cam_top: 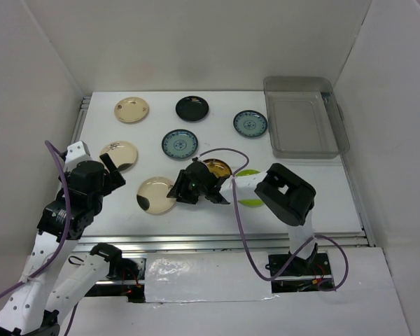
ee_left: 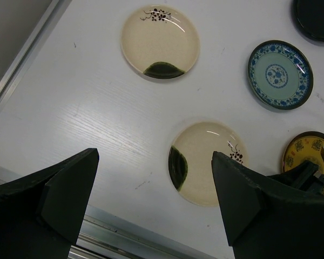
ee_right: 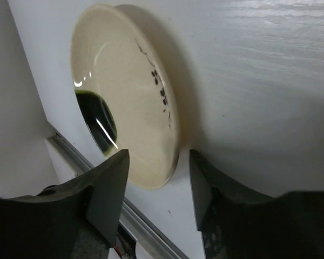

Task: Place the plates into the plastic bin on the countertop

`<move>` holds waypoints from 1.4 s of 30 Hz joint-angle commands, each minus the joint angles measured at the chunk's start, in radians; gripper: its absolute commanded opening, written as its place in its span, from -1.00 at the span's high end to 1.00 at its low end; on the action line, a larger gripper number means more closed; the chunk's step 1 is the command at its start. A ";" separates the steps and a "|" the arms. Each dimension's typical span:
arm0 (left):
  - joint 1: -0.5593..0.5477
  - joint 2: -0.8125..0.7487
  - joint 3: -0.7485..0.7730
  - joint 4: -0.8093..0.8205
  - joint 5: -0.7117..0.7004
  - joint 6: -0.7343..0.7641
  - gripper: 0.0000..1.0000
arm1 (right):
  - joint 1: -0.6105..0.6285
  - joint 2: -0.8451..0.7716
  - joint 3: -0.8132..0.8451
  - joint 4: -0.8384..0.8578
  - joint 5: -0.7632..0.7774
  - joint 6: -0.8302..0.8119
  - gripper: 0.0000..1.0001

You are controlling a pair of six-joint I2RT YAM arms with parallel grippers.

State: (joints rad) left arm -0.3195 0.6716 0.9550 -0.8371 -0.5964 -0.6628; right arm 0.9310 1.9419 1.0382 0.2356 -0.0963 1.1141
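Eight plates lie on the white countertop (cam_top: 315,196): a cream one (cam_top: 131,109), a black one (cam_top: 192,108), two blue-patterned ones (cam_top: 250,124) (cam_top: 179,144), a cream one with dark marks (cam_top: 119,155), a cream one with a dark patch (cam_top: 156,194), an amber one (cam_top: 217,168) and a lime green one (cam_top: 248,189) partly under the right arm. The clear plastic bin (cam_top: 304,126) stands empty at the back right. My right gripper (cam_top: 180,190) is open and low, and its jaws straddle the rim of the dark-patch cream plate (ee_right: 129,97). My left gripper (cam_top: 112,168) is open and empty above the marked cream plate.
White walls enclose the countertop on three sides. A metal rail (cam_top: 217,241) runs along the near edge. The left wrist view shows the two marked cream plates (ee_left: 160,41) (ee_left: 205,162), a blue plate (ee_left: 279,74), the black plate (ee_left: 316,19) and the amber plate (ee_left: 308,151).
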 commanded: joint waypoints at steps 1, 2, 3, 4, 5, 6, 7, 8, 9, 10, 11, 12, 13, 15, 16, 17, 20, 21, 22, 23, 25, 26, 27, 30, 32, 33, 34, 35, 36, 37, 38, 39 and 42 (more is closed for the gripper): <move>-0.003 -0.010 0.022 0.026 -0.002 -0.006 -0.99 | -0.021 0.046 0.010 0.037 0.015 0.055 -0.08; -0.003 -0.010 0.021 0.027 0.000 -0.006 -0.99 | -0.023 0.049 0.000 0.048 0.018 0.071 -0.03; -0.004 -0.012 0.021 0.027 0.001 -0.004 -0.99 | -0.024 0.051 -0.006 0.056 0.020 0.076 0.03; -0.004 -0.013 0.021 0.027 0.001 -0.004 -0.99 | -0.027 0.052 -0.012 0.063 0.021 0.084 0.07; -0.004 -0.014 0.021 0.029 0.003 -0.004 -0.99 | -0.031 0.054 -0.013 0.074 0.021 0.088 0.20; -0.004 -0.014 0.021 0.027 0.004 -0.004 -0.99 | -0.032 0.061 -0.015 0.077 0.021 0.090 0.27; -0.003 -0.012 0.021 0.027 0.004 -0.003 -0.99 | -0.035 0.065 -0.012 0.094 0.007 0.093 0.37; -0.004 -0.012 0.021 0.029 0.004 -0.003 -0.99 | -0.037 0.068 -0.010 0.103 -0.003 0.093 0.57; -0.004 -0.010 0.021 0.029 0.004 -0.003 -0.99 | -0.037 0.071 -0.007 0.108 -0.012 0.096 0.74; -0.004 -0.013 0.021 0.029 0.004 -0.003 -0.99 | -0.040 0.072 0.002 0.111 -0.025 0.099 0.84; -0.003 -0.012 0.021 0.029 0.004 -0.003 -0.99 | -0.040 0.074 0.006 0.116 -0.034 0.099 1.00; -0.003 -0.015 0.021 0.029 0.003 -0.003 -0.99 | -0.043 0.071 0.019 0.113 -0.051 0.099 1.00; -0.004 -0.014 0.022 0.029 0.003 -0.003 -0.99 | -0.044 0.062 0.020 0.116 -0.065 0.098 1.00; -0.003 -0.020 0.025 0.020 -0.005 -0.009 -0.99 | -0.055 0.020 0.019 0.122 -0.089 0.095 1.00; -0.003 -0.026 0.030 0.016 -0.019 -0.014 -0.99 | -0.063 -0.004 0.013 0.134 -0.121 0.090 1.00; -0.003 -0.033 0.031 0.012 -0.028 -0.018 -0.99 | -0.089 -0.065 0.005 0.140 -0.140 0.087 1.00; -0.003 -0.078 0.030 0.007 -0.054 -0.035 -0.99 | -0.188 -0.223 0.006 0.064 -0.184 0.035 1.00; -0.003 -0.105 0.027 0.007 -0.055 -0.035 -0.98 | -0.222 -0.268 0.032 -0.041 -0.174 -0.014 1.00; -0.004 -0.118 0.024 0.012 -0.057 -0.034 -0.99 | -0.257 -0.343 0.052 -0.105 -0.133 -0.043 1.00; -0.003 -0.130 0.021 0.016 -0.057 -0.034 -0.99 | -0.297 -0.372 0.077 -0.167 -0.111 -0.066 1.00; -0.003 -0.152 0.014 0.029 -0.054 -0.027 -0.99 | -0.447 -0.420 0.140 -0.292 -0.094 -0.115 1.00; -0.003 -0.152 0.013 0.029 -0.051 -0.027 -0.99 | -0.507 -0.440 0.160 -0.321 -0.092 -0.125 1.00; -0.003 -0.152 0.014 0.029 -0.049 -0.027 -0.99 | -0.625 -0.437 0.204 -0.379 -0.089 -0.134 1.00; -0.004 -0.132 0.018 0.026 -0.039 -0.020 -0.99 | -0.836 -0.374 0.305 -0.479 -0.059 -0.134 1.00; -0.003 -0.112 0.018 0.027 -0.025 -0.012 -0.99 | -0.921 -0.311 0.333 -0.484 -0.054 -0.084 1.00; -0.003 -0.109 0.018 0.030 -0.020 -0.009 -0.98 | -1.005 -0.292 0.338 -0.455 -0.063 -0.067 1.00; -0.003 -0.103 0.016 0.032 -0.016 -0.003 -0.99 | -1.037 -0.253 0.342 -0.444 -0.068 -0.048 1.00; -0.003 -0.098 0.013 0.039 0.000 0.002 -0.99 | -1.061 -0.238 0.350 -0.431 -0.069 -0.018 1.00; -0.004 -0.096 0.011 0.043 0.007 0.006 -0.99 | -1.104 -0.219 0.355 -0.417 -0.057 -0.004 1.00; -0.004 -0.095 0.010 0.047 0.013 0.015 -0.99 | -1.120 -0.187 0.358 -0.407 -0.053 0.006 1.00; -0.003 -0.092 0.008 0.056 0.029 0.019 -0.99 | -1.136 -0.169 0.370 -0.415 -0.033 0.019 1.00; -0.003 -0.090 0.007 0.061 0.035 0.023 -0.99 | -1.144 -0.152 0.378 -0.417 -0.023 0.024 1.00; -0.003 -0.076 0.005 0.070 0.053 0.035 -0.99 | -1.169 -0.083 0.408 -0.459 0.004 0.024 1.00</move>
State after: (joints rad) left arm -0.3195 0.5819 0.9550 -0.8246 -0.5739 -0.6594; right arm -0.2394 1.8503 1.3811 -0.1921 -0.1146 1.1088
